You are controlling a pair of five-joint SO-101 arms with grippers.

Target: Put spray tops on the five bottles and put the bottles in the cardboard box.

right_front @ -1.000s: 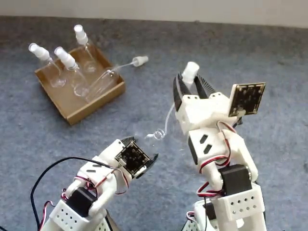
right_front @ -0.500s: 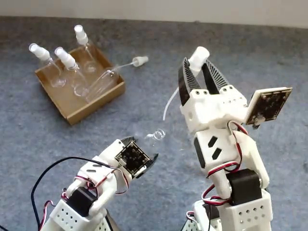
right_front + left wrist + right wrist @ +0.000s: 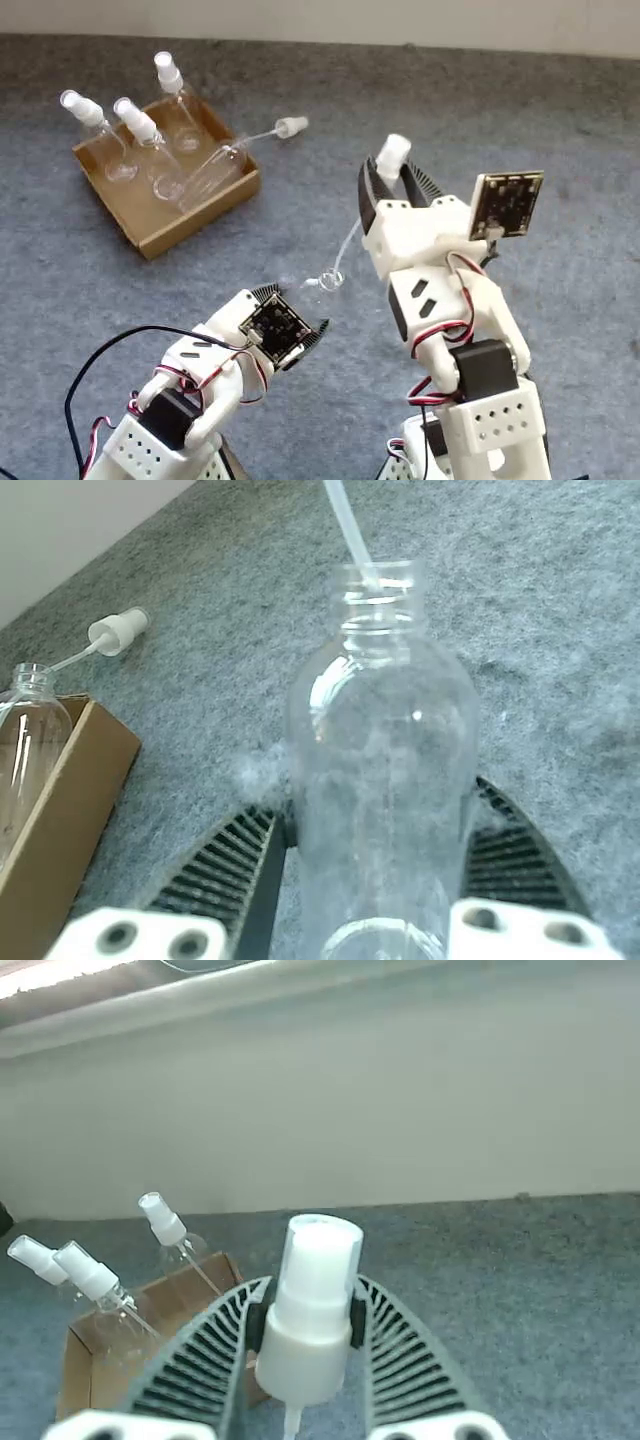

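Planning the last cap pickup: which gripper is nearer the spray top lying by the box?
Right. The right gripper is raised beside the loose spray top; the left gripper sits low, farther back.

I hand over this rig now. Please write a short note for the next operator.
Left gripper: shut on clear plastic bottle, uncapped.
Right gripper: shut on white spray top, its tube in that bottle's neck.
Done: three capped bottles stand in the brown cardboard box.
To do: seat this top, box the bottle; cap the fourth bottle lying in the box, its loose top just outside.
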